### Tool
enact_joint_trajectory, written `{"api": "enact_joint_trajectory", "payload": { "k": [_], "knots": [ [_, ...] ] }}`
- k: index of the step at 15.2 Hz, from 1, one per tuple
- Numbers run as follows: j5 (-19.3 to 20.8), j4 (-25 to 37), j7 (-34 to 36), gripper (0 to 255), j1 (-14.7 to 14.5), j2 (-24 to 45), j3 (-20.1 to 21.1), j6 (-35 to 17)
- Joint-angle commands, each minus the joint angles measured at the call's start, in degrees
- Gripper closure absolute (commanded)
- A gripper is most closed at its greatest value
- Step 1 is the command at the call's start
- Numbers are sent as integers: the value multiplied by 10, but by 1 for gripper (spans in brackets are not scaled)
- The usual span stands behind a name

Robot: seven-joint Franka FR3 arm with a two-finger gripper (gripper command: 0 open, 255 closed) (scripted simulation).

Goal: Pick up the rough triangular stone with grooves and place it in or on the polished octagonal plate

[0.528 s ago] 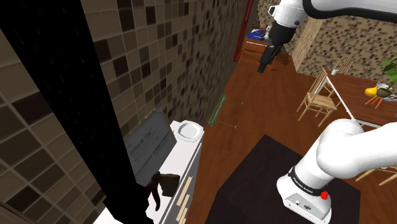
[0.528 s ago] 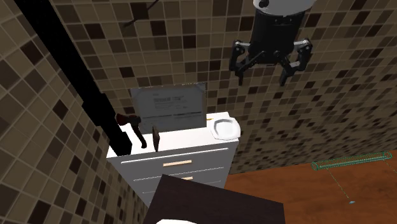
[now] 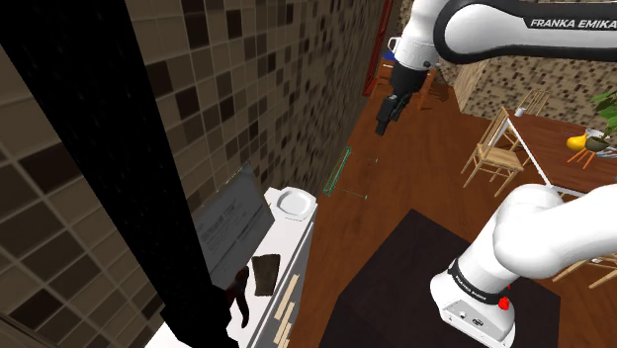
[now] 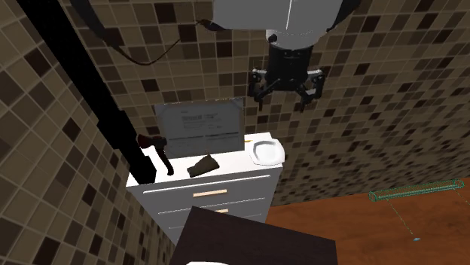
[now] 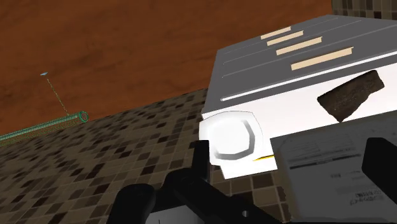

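Second exterior view | pincer (image 4: 284,99) spread, empty, well above desk (image 4: 235,169) | I see stone (image 4: 199,166) lying on desk at pincer's 8 o'clock, long axis 2-to-8 | plate (image 4: 267,150) at stone's 3 o'clock

The white robot arm (image 3: 514,25) is reaching up and to the left, and its black gripper (image 3: 382,126) is hanging high over the brown wooden floor (image 3: 396,188). A white eight-sided plate (image 3: 294,203) is sitting on the white cabinet top (image 3: 287,242) (at its far end). A dark brown rough stone (image 3: 265,274) is lying on the same top, well apart from the plate, beside a leaning grey board (image 3: 232,222).
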State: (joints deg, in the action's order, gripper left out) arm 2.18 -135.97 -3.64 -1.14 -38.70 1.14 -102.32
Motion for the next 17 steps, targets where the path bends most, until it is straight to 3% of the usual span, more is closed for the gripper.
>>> {"api": "enact_joint_trajectory", "payload": {
  "k": [1,9,17],
  "knots": [
    [-12,-17,17,0,-8,15,13,-28],
    [-51,-47,74,0,-38,112,63,-140],
    [-74,-33,129,0,-64,245,112,-249]
  ]
}}
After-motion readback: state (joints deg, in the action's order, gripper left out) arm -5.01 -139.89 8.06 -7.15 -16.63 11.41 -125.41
